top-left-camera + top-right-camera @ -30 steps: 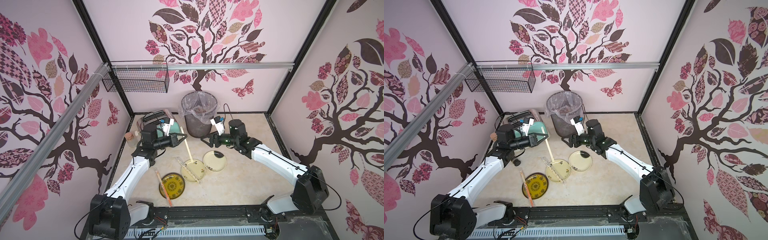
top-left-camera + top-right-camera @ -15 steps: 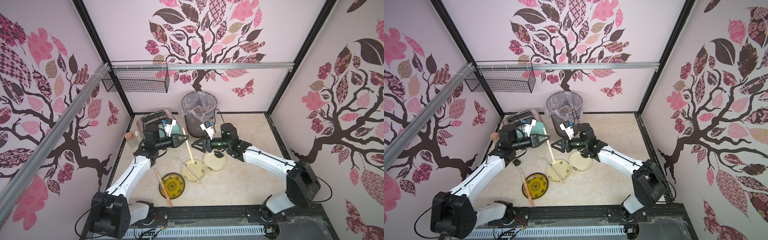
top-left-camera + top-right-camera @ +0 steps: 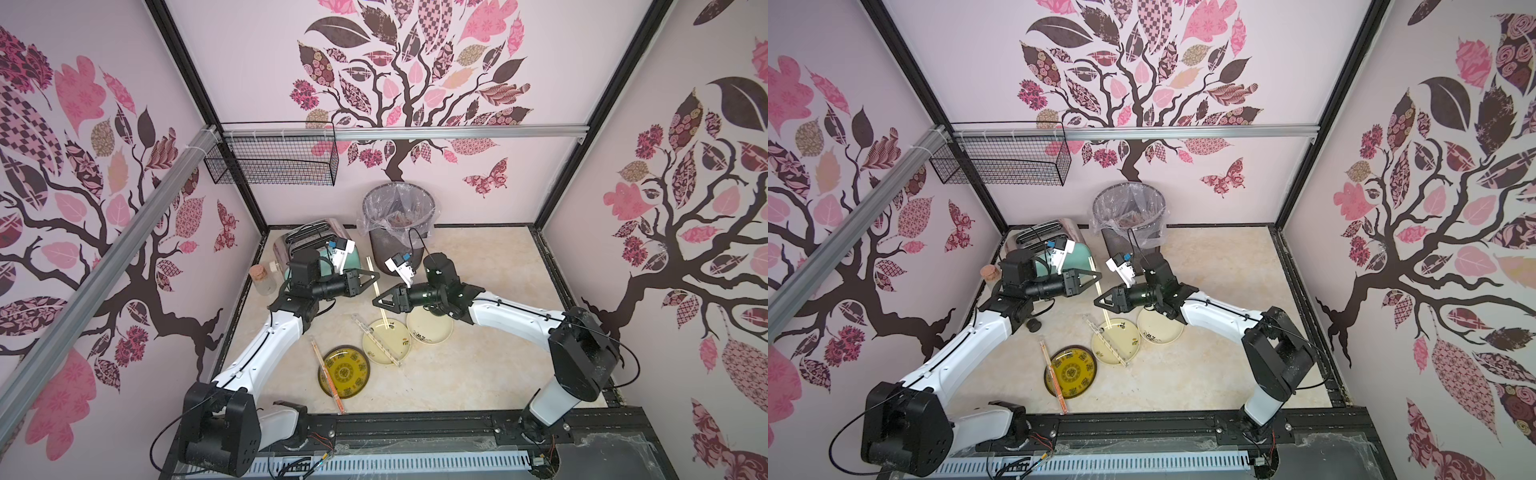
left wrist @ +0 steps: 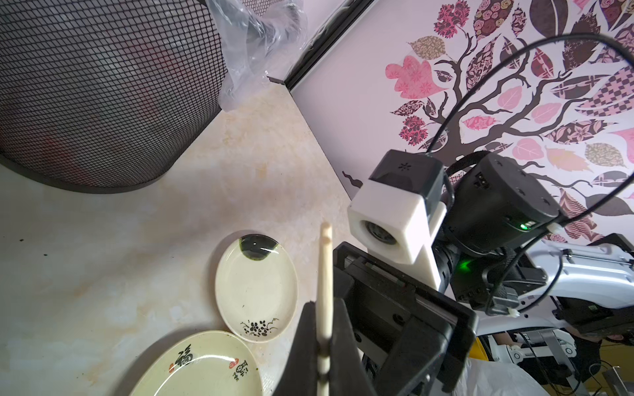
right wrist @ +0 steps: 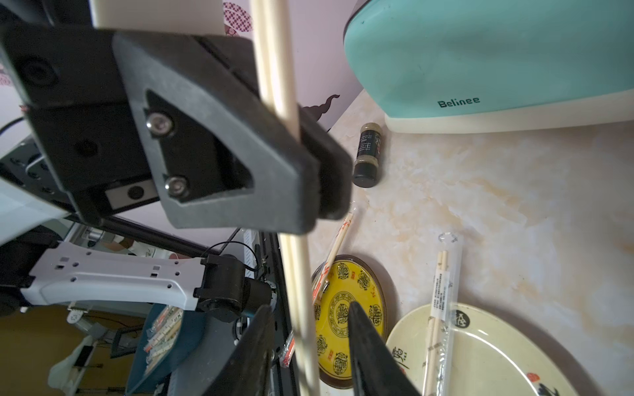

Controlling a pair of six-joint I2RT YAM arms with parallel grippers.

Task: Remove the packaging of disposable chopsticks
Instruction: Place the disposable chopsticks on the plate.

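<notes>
My left gripper [image 3: 374,277] is shut on a bare pair of disposable chopsticks [image 3: 378,291], which stand steeply tilted above the table; the same grip shows in the left wrist view [image 4: 324,325]. My right gripper [image 3: 376,302] faces it from the right. Its jaws stand open on either side of those sticks [image 5: 274,68] just below the left grip, with a gap still showing in the right wrist view [image 5: 308,307]. A pair in clear packaging [image 3: 376,340] lies across the cream plate [image 3: 395,353]. Another, in an orange-red sleeve [image 3: 328,374], lies on the yellow plate [image 3: 349,376].
A smaller cream plate [image 3: 432,332] sits under the right wrist. The mesh bin with a clear liner [image 3: 399,220] stands at the back. A teal and silver toaster [image 3: 307,237], a corked jar [image 3: 264,280] and a small dark bottle [image 5: 368,154] crowd the back left.
The right arm has swung from beside the bin over to the left gripper, and its jaws have narrowed around the held chopsticks. The left arm has barely moved.
</notes>
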